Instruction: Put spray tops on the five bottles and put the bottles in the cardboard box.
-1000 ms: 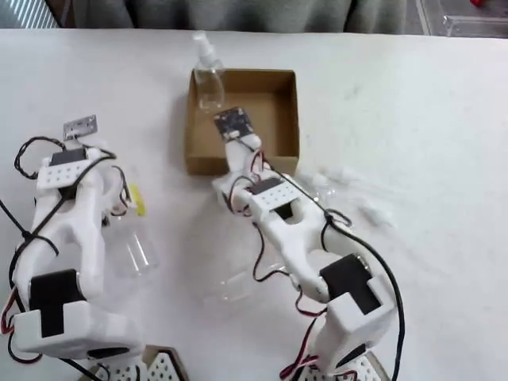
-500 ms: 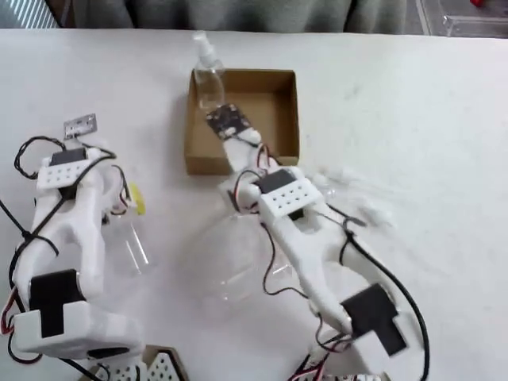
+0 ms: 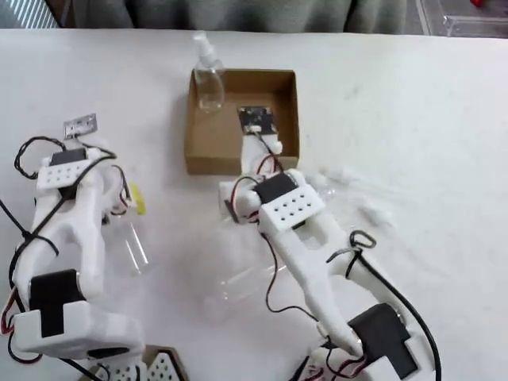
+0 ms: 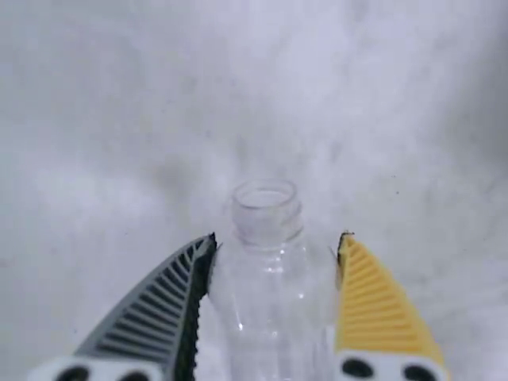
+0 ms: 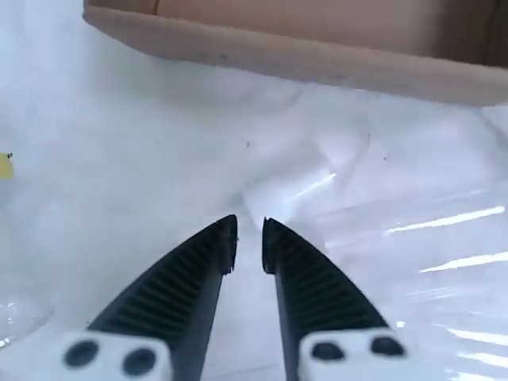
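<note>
My left gripper (image 4: pixel 270 238) is clamped on an uncapped bottle (image 4: pixel 266 214). My right gripper (image 5: pixel 246 234), jaws almost together and empty, hangs just on the near side of the cardboard box (image 3: pixel 282 79). One topped bottle (image 3: pixel 209 83) leans in its far left corner. By my reckoning four remain; spray tops (image 3: pixel 373 213) lie loose to the right.
</note>
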